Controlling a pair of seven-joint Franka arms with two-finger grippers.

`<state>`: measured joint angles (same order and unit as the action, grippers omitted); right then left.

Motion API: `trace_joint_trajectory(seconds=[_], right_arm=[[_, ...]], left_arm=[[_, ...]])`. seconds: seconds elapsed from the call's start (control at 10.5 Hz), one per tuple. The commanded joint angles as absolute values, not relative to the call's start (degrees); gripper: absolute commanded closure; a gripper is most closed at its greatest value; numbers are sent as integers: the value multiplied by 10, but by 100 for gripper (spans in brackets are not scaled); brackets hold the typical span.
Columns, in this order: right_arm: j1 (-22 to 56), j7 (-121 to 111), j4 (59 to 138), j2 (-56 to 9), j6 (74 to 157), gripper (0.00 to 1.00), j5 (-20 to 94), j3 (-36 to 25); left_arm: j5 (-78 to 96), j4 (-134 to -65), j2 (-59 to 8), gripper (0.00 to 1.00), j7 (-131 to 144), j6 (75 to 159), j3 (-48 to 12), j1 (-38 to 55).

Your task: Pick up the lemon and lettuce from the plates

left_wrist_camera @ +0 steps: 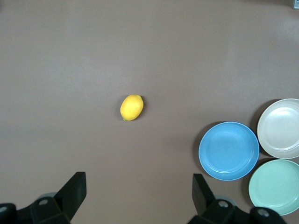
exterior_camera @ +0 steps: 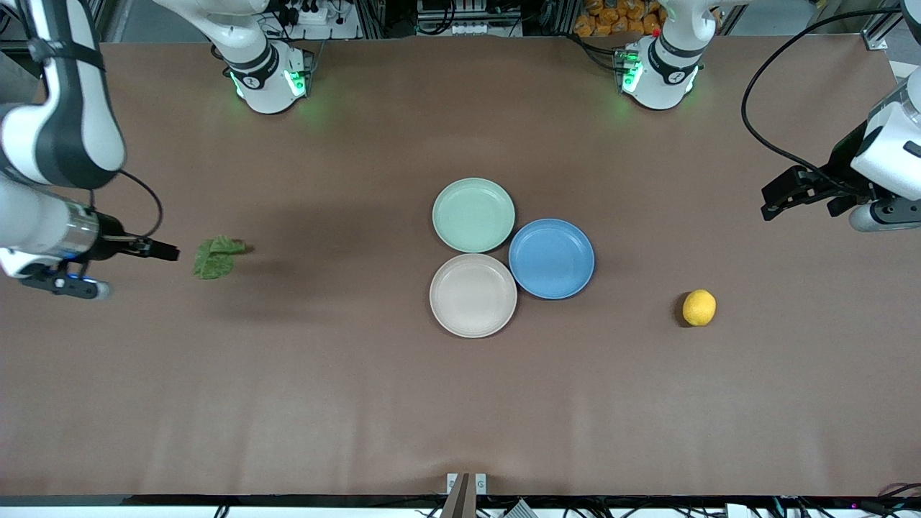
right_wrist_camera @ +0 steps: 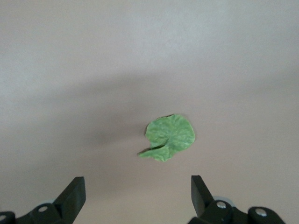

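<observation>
Blue plate touching both plates

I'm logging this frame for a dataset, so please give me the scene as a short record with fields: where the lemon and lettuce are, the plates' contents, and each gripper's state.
lemon: on the bare table, toward the left arm's end, off any plate
lettuce: on the bare table, toward the right arm's end
mint plate: empty
beige plate: empty, nearer the front camera than the mint one
blue plate: empty, beside both
left gripper: open, holding nothing, at its end of the table
right gripper: open, holding nothing, beside the lettuce
</observation>
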<state>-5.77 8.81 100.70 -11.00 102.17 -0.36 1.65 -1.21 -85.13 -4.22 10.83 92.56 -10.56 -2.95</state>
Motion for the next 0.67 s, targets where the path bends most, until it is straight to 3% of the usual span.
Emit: trace_joint_trajectory(seconds=[0.0,0.57], right_arm=[[-40,81,916,-98,940,0,-4,-4],[-45,81,850,-11,872,0,-4,-4]], left_arm=[[-7,-854,-34,0,93,918,-105,-33],[-7,-854,-37,0,92,918,-105,-33]])
